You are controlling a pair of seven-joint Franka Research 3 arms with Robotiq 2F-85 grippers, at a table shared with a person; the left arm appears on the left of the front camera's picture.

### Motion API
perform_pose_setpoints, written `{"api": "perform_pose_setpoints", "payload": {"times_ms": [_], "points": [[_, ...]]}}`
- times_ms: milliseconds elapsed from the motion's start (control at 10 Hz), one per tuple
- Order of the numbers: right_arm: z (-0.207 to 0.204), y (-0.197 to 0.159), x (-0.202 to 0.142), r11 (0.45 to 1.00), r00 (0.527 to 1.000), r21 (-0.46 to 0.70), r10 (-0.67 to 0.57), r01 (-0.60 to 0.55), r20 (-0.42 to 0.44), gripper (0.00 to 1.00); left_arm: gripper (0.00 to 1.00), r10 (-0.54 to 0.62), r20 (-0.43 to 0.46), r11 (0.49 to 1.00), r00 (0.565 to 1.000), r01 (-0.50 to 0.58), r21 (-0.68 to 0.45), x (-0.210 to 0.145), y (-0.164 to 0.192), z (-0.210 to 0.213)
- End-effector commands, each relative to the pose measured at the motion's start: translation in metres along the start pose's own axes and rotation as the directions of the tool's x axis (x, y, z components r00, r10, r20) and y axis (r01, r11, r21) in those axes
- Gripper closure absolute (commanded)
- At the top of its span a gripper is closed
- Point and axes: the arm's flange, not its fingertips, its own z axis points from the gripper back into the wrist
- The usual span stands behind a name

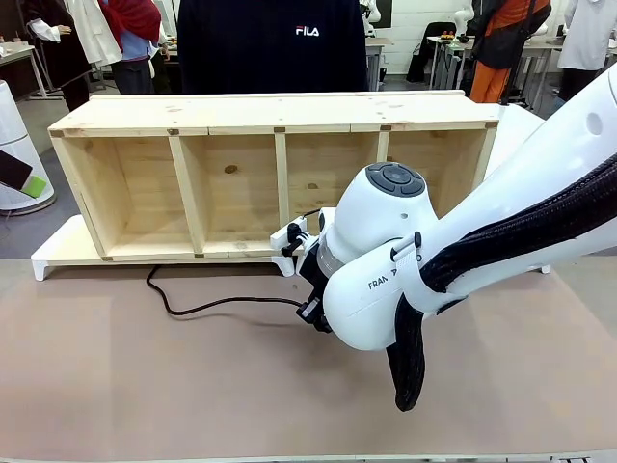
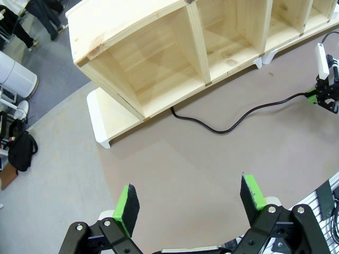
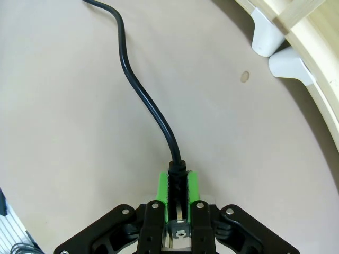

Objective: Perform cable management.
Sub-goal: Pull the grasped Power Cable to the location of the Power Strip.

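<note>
The right gripper (image 3: 178, 184) is clamped tight on the cable (image 3: 140, 90) at its plug end. The left gripper (image 2: 188, 188) gapes wide, empty.

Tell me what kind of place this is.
Probably a robotics lab or test workshop. A white robot arm works at a table that bears a bare wooden shelf unit. Beyond it, people stand among more work tables.

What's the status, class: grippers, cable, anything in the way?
Right gripper shut on cable end. Left gripper open, empty. Cable trails across table to wooden shelf. Shelf close beside right gripper.
</note>
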Motion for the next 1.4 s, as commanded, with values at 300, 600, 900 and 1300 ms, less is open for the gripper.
{"api": "perform_pose_setpoints", "payload": {"times_ms": [300, 600, 900, 1300], "points": [[0.000, 0.000, 0.000, 1.000, 1.000, 0.000, 0.000, 0.000, 0.000, 0.84, 0.00, 0.005, 0.001, 1.000, 1.000, -0.005, -0.004, 0.000, 0.001, 0.000], [0.028, -0.035, -0.029, 0.976, 0.974, -0.020, -0.213, 0.216, 0.078, 0.84, 0.00, 0.005, 0.001, 1.000, 1.000, -0.005, -0.004, 0.000, 0.001, 0.000], [0.048, -0.074, -0.067, 0.931, 0.925, -0.004, -0.361, 0.364, 0.116, 0.84, 0.00, 0.005, 0.001, 1.000, 1.000, -0.005, -0.004, 0.000, 0.001, 0.000], [0.076, -0.131, -0.128, 0.837, 0.820, 0.019, -0.540, 0.547, 0.189, 0.84, 0.00, 0.005, 0.001, 1.000, 1.000, -0.005, -0.004, 0.000, 0.001, 0.000]]}}
